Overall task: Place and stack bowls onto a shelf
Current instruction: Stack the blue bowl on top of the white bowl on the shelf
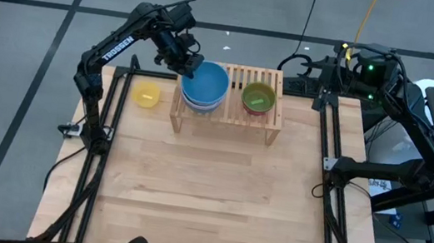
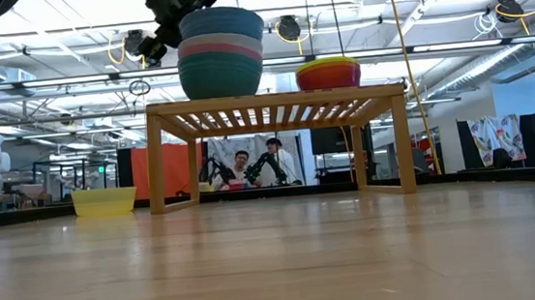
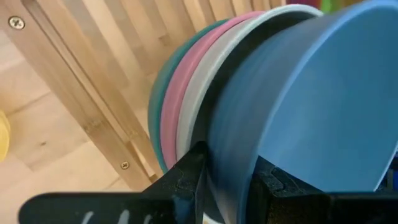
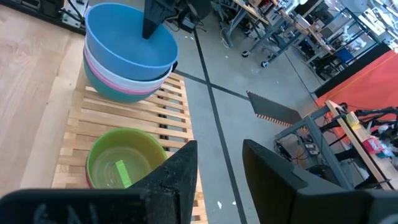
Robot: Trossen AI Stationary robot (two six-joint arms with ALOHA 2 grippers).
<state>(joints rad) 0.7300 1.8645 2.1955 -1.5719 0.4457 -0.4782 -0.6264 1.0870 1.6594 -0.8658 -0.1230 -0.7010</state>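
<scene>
The light-wood shelf stands on the table. On its left half is a stack of teal, pink and white bowls, with the blue bowl on top. My left gripper is at the blue bowl's far-left rim, shut on it. On the shelf's right half a lime green bowl sits nested in a red one. A yellow bowl rests on the table left of the shelf. My right gripper is open and waits beyond the shelf's far-right corner. My left gripper pinches the blue bowl's wall at its rim, with one finger outside the bowl and the other finger inside. The fingers come slanting down from the table's far left. The bowl sits upright, nested in the white bowl.
Bare slats lie between the two stacks. Black rails run along both table sides. The wide near half of the table holds no objects. People sit in the room beyond the table.
</scene>
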